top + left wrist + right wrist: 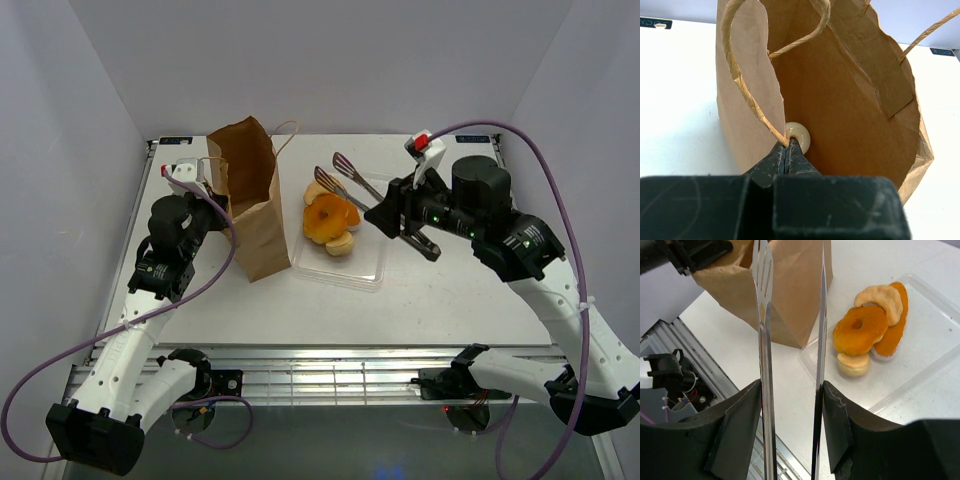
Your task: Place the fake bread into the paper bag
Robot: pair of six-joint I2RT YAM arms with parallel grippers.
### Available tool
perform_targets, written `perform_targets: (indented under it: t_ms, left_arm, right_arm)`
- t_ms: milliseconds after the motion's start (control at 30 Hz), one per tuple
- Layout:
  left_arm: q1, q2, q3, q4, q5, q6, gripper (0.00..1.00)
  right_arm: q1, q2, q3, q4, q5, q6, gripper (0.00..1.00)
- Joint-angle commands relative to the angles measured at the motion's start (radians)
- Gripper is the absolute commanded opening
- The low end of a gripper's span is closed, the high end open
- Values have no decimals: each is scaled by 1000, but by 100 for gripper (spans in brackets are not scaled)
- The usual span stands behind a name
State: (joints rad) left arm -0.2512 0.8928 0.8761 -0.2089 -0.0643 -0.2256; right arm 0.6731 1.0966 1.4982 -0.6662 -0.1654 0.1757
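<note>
The paper bag point(252, 205) stands open left of centre; it also shows in the left wrist view point(855, 95) and the right wrist view point(792, 285). My left gripper point(220, 205) point(786, 150) is shut on the bag's near rim at the string handle point(747, 97). A pale cream ring point(800, 136) lies inside the bag just beyond the fingertips. The rest of the fake bread point(330, 222), an orange doughnut point(860, 330), orange buns and cream rolls, sits in a clear tray point(365, 265). My right gripper point(388, 213) point(791, 387) holds metal tongs point(762, 315), spread apart and empty, above the tray.
The tray point(935, 340) lies right of the bag, touching its base. The tong tips point(335, 168) point to the back left over the pastries. A grooved metal rail point(320, 375) runs along the table's near edge. White walls enclose the table.
</note>
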Motion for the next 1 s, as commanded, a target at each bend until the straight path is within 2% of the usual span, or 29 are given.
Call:
perform_targets:
  t_ms: [0,133,433,533,700,967]
  left_arm:
    - [-5,-11,-2,-11,-5,9,0]
    - [-5,-6,-2,-7,6,8,0]
    - [-7,-9,-5,-6,12,3,0]
    - [-8,-9,-5,-6,15,5,0]
    - [-11,-12,-3,-7,15,5,0]
    - [-16,-12,-3,-7,17,5,0]
  right_arm:
    - [-6,-53,-105,60,53,34,55]
    - [-7,-115,-255,92,78,57,55]
    - [-44,-118,-429,162,125,93,55]
    - [-116,-96,-481,177,106,105,56]
    - [-315,-90,-598,263,-40,116,57]
    - [-424,-29,-696,398,-150,125,60]
